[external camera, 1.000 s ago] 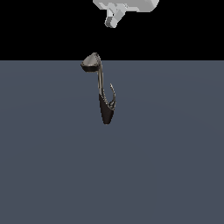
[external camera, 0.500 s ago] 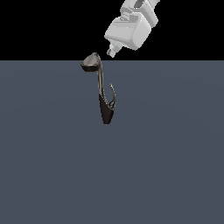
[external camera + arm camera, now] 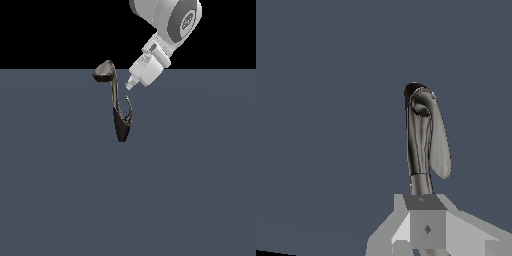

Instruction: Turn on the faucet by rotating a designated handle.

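Fingers (image 3: 131, 84) of the arm hover just above and beside the faucet (image 3: 120, 120), touching nothing; from either view I cannot tell whether they are spread or pressed together, since only a pale stub shows in the exterior view and grey blocks fill the foreground of the wrist view.

On the dark grey tabletop (image 3: 200, 190) the faucet stands near the middle of the scene. Its dark brown tapered body narrows downward, the thin neck rises toward twelve o'clock, and the broad spout head (image 3: 104, 71) leans off toward ten o'clock. The handle (image 3: 130, 107), a short silvery hook, branches from the body toward one o'clock, with the fingers directly above its tip.

It looks like rigid metal, fixed in place, so nothing should bend or tip. The handle seems thin and smooth, likely slippery, and it should swing on a pivot rather than lift away. I would take it near its free curved end, away from the body, where the leverage seems best, either hooking beside it or pinching it squarely. The longer neck is the part to avoid.
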You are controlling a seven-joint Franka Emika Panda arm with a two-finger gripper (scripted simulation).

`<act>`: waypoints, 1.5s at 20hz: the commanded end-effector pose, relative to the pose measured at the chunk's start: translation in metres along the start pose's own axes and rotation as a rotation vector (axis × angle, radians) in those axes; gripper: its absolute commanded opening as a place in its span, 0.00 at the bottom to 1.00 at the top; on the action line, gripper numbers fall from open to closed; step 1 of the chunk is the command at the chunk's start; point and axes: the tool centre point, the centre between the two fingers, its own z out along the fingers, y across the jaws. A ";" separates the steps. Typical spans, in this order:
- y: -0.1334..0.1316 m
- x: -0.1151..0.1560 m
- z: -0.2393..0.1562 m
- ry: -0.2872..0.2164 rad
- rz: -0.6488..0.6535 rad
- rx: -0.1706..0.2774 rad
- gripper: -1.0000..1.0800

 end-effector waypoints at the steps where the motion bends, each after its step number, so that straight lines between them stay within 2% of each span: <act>1: -0.007 0.013 0.011 -0.020 0.057 0.016 0.00; 7: -0.015 0.034 0.029 -0.050 0.146 0.037 0.00; 12: -0.017 0.041 0.035 -0.060 0.175 0.044 0.00; 17: -0.017 0.041 0.035 -0.060 0.175 0.043 0.00; 30: 0.014 0.025 0.035 -0.061 0.176 0.044 0.00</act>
